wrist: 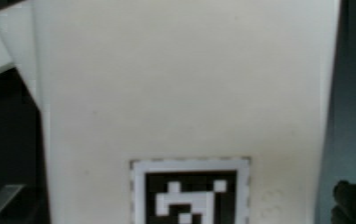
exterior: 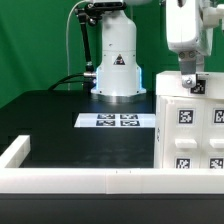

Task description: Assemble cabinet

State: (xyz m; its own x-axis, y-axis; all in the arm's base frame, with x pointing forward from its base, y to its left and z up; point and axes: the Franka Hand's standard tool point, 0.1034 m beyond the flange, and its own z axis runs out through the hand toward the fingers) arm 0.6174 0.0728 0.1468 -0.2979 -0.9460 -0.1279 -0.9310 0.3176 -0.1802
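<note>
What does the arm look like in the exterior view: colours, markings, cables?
White glossy arm with rounded housings. The white base column carries a black triangular warning mark and sits on a round foot. Black cables loop beside the base and trail over the black table. The tool's fingers look grey, with silvery metal parts.

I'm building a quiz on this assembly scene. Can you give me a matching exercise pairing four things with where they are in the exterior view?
Things:
1. cabinet
2. marker board
3. gripper
4. white rail

Places:
A. flat on the black table, mid-scene
B. along the near edge
C. at the exterior view's right, tags facing the camera
D. right above the cabinet's top

Pairs: 1-C, 2-A, 3-D, 4-B
</note>
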